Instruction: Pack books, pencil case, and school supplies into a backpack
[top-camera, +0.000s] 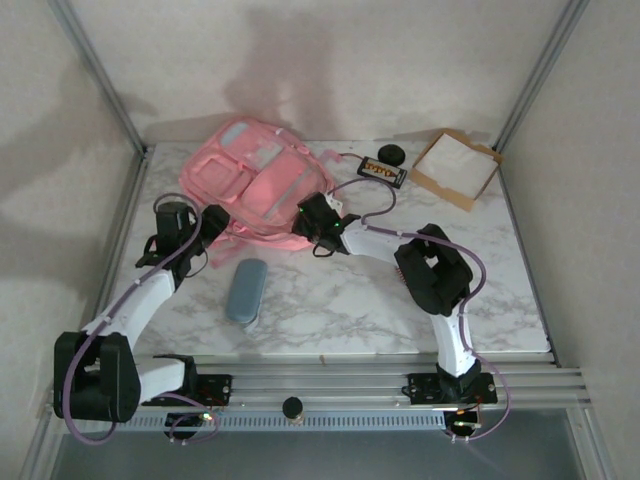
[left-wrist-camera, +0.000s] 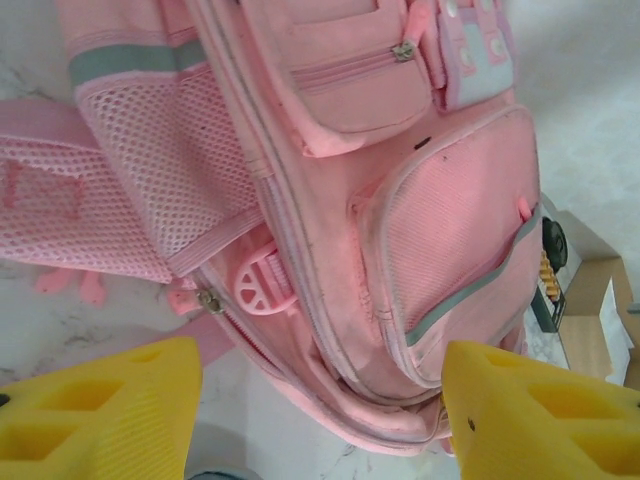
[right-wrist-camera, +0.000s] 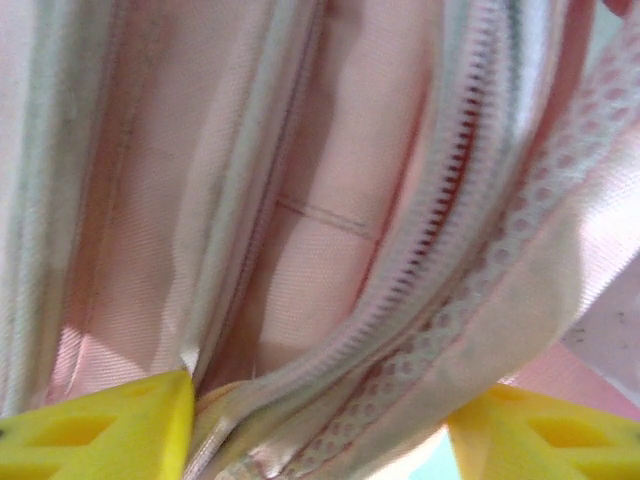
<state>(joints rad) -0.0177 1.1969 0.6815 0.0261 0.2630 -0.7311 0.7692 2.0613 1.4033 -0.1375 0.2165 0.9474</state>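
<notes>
The pink backpack (top-camera: 255, 190) lies flat at the back left of the marble table, front pockets up. A grey-blue pencil case (top-camera: 246, 289) lies in front of it. My left gripper (top-camera: 200, 232) is at the backpack's near left edge. Its yellow fingers (left-wrist-camera: 100, 410) stand wide apart, open, with the backpack's bottom seam (left-wrist-camera: 390, 400) between them. My right gripper (top-camera: 312, 222) is at the backpack's near right side, open, its fingers (right-wrist-camera: 100, 425) on either side of the zip rim and mesh (right-wrist-camera: 400, 300). The books and school supplies are out of view.
A black rectangular item with orange marks (top-camera: 382, 171) and a black round object (top-camera: 390, 154) lie right of the backpack. A brown cardboard tray with a white inside (top-camera: 455, 167) sits at the back right. Bare marble (top-camera: 340, 300) spreads in front.
</notes>
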